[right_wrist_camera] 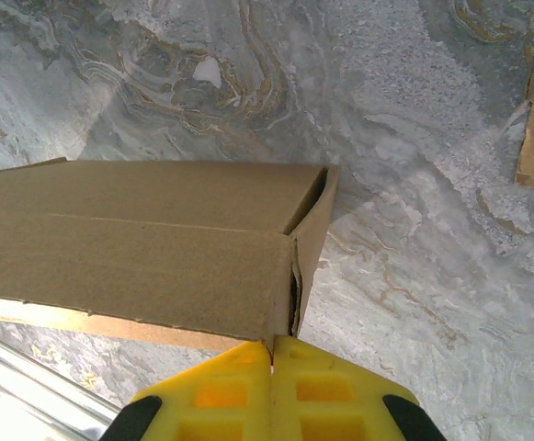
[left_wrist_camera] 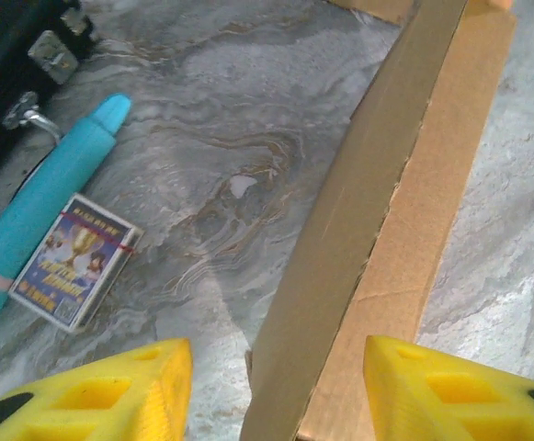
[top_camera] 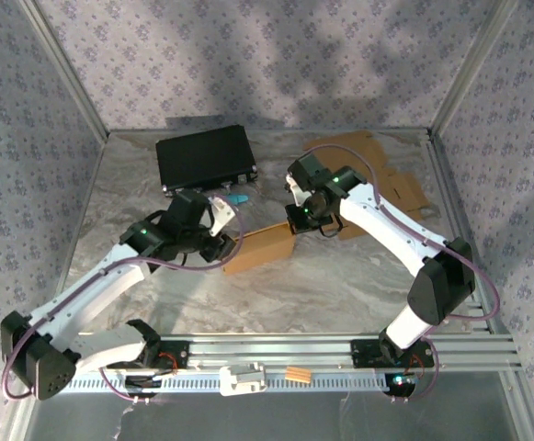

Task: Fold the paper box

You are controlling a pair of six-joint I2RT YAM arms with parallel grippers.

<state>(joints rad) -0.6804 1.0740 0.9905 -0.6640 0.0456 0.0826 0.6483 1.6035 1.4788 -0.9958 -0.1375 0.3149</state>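
The brown paper box (top_camera: pixel 259 248) lies mid-table, partly folded into a long low shape. My left gripper (top_camera: pixel 226 244) is at its left end. In the left wrist view the left gripper (left_wrist_camera: pixel 276 367) is open, its yellow fingers (left_wrist_camera: pixel 110 395) straddling an upright wall of the box (left_wrist_camera: pixel 358 230) with a gap on each side. My right gripper (top_camera: pixel 296 219) is at the box's right end. In the right wrist view the right gripper (right_wrist_camera: pixel 273 344) is shut, pinching the thin cardboard edge at the corner of the box (right_wrist_camera: pixel 156 248).
A black case (top_camera: pixel 204 156) stands at the back left. A turquoise pen (left_wrist_camera: pixel 51 197) and a small printed card box (left_wrist_camera: pixel 73 262) lie beside it. Flat cardboard blanks (top_camera: pixel 377 170) lie at the back right. Metal rails (top_camera: pixel 340 354) run along the near edge.
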